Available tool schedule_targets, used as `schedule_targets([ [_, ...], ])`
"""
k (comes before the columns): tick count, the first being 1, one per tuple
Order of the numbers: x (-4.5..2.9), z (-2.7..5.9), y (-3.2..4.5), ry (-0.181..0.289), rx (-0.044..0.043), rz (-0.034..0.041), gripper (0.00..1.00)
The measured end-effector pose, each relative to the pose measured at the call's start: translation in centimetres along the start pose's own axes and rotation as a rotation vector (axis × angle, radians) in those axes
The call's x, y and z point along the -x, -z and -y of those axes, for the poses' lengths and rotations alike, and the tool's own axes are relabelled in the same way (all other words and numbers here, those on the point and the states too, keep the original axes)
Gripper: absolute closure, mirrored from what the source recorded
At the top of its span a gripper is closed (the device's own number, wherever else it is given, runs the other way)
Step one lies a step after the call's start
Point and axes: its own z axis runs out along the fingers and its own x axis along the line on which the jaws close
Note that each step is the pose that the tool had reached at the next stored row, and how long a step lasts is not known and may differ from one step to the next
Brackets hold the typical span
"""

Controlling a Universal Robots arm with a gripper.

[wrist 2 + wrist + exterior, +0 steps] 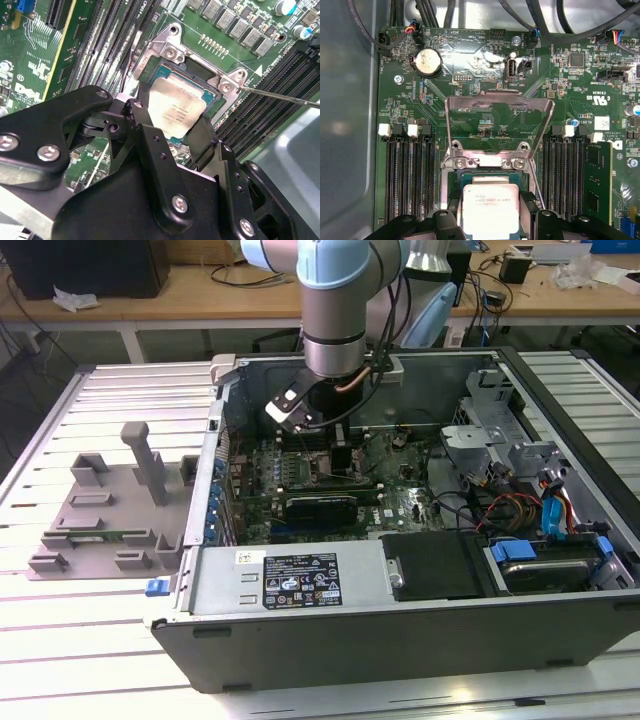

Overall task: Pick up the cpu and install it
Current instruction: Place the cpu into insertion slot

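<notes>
The cpu (176,106), a flat square chip with a shiny silver top, lies level over the open motherboard socket (159,75); it is also seen in the first wrist view (491,206). My gripper (174,119) is lowered into the computer case (300,585) and straddles the chip. One black finger (144,107) presses on one edge and the other finger (204,134) on the opposite edge. The socket's metal load plate (500,117) stands flipped open beyond the chip. From these views I cannot tell whether the chip is fully seated. In the exterior view my gripper (325,435) hangs over the board's middle.
A thin lever rod (280,96) sticks out beside the socket. Black memory slots (410,175) flank it, one holding a green memory stick (597,185). A grey fixture tray (105,510) lies on the exterior view's left. Drive bays and cables (540,520) fill the case's other side.
</notes>
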Motion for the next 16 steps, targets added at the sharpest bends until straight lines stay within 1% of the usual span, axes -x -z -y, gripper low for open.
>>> schedule_targets([
  [9, 0.01, 0.04, 0.01, -0.007, -0.0004, 0.0007, 0.46],
  [16, 0.01, -0.22, -0.01, -0.013, -0.0007, 0.0006, 0.46],
])
